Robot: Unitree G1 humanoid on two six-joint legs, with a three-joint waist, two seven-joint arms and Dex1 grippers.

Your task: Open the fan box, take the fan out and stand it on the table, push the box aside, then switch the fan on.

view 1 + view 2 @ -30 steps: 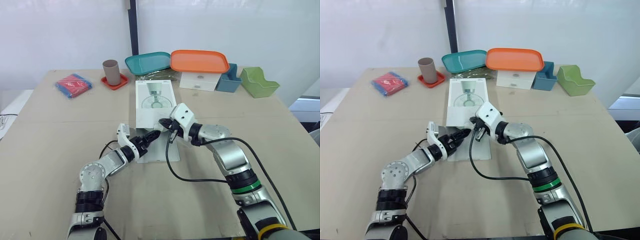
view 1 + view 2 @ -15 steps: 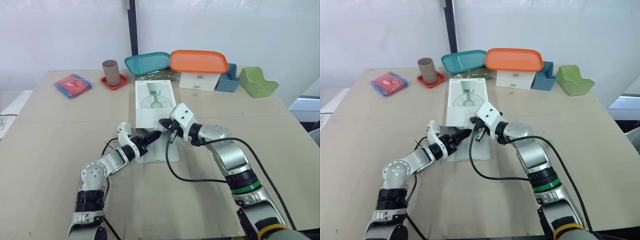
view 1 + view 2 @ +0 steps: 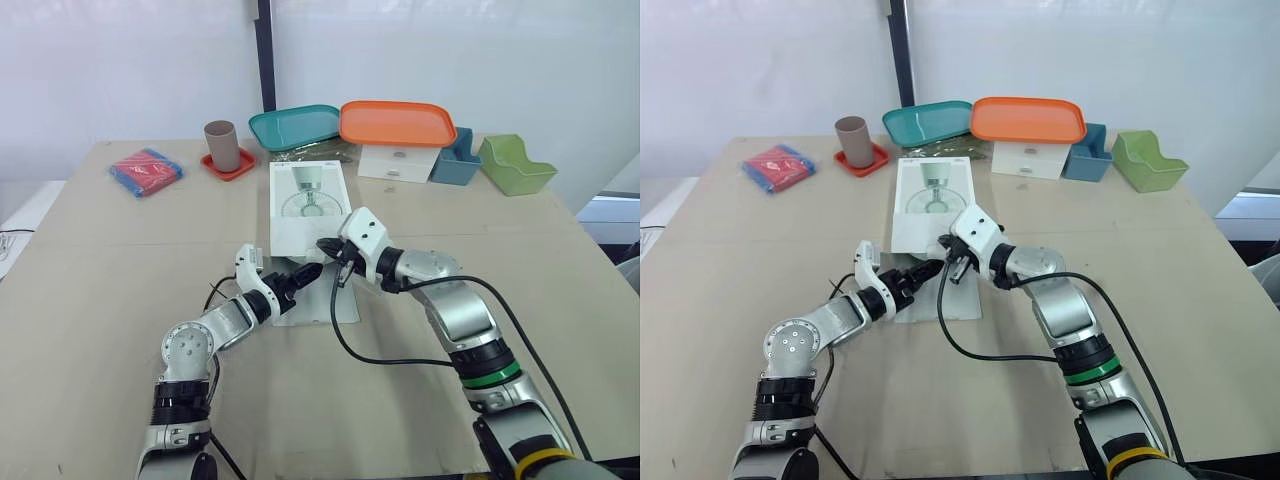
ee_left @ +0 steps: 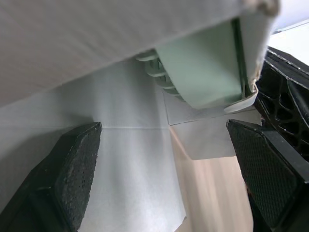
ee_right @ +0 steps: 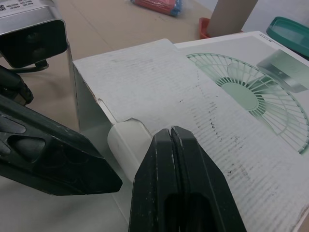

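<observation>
The flat white cardboard fan box (image 3: 308,205) is matt, and its top looks a bit rough, with fine lines. In its open end the pale green plastic fan (image 4: 203,67) looks smooth. The tan table (image 3: 100,270) under the box is dull. Behind the box, the orange plastic tray (image 3: 398,122) looks smooth.
</observation>
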